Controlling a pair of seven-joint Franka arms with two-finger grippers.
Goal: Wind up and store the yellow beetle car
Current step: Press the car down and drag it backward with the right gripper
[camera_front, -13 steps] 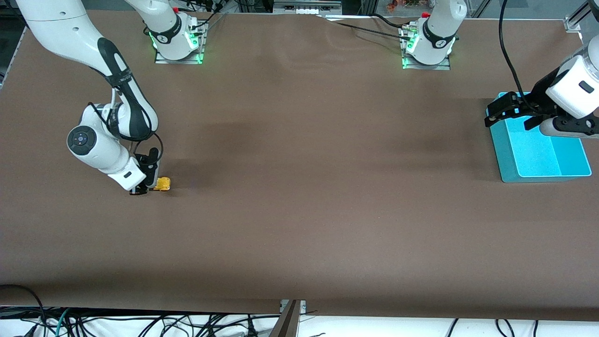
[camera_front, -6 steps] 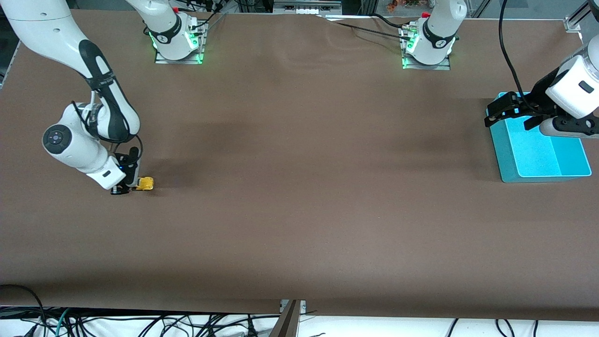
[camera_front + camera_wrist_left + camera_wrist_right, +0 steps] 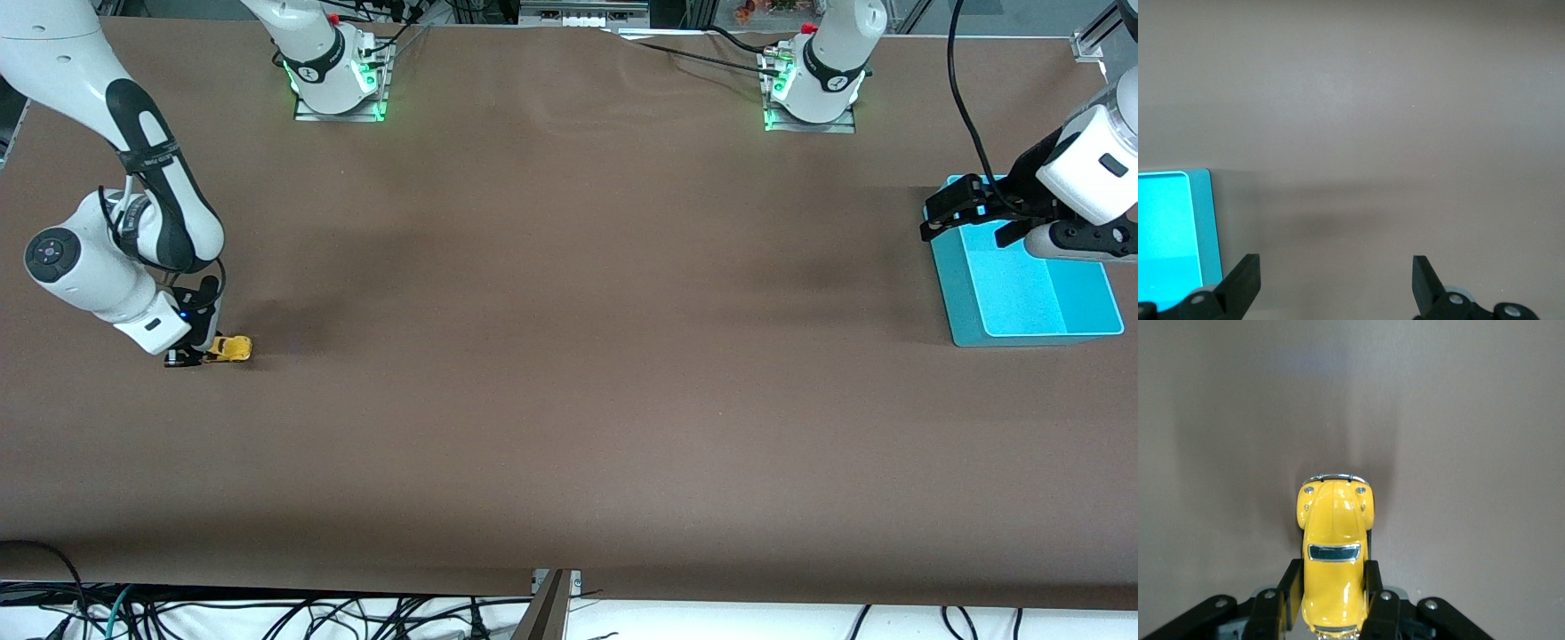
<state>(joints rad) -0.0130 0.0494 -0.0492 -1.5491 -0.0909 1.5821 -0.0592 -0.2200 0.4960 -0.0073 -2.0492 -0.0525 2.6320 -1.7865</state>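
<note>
The yellow beetle car (image 3: 229,348) sits on the brown table near the right arm's end. My right gripper (image 3: 197,354) is shut on its rear half, low at the table surface. In the right wrist view the yellow beetle car (image 3: 1334,553) shows between the black fingers (image 3: 1290,590), its hood pointing away from the gripper. My left gripper (image 3: 944,213) is open and empty, held over the edge of the cyan bin (image 3: 1022,284) at the left arm's end. In the left wrist view the open left gripper (image 3: 1336,283) has bare table between its fingers, with the cyan bin (image 3: 1171,233) beside it.
The two arm bases (image 3: 336,76) (image 3: 811,89) stand along the table's edge farthest from the front camera. Cables (image 3: 267,618) hang below the table's near edge.
My right gripper has dragged the yellow car along the table toward the right arm's end. The left arm has not moved.
</note>
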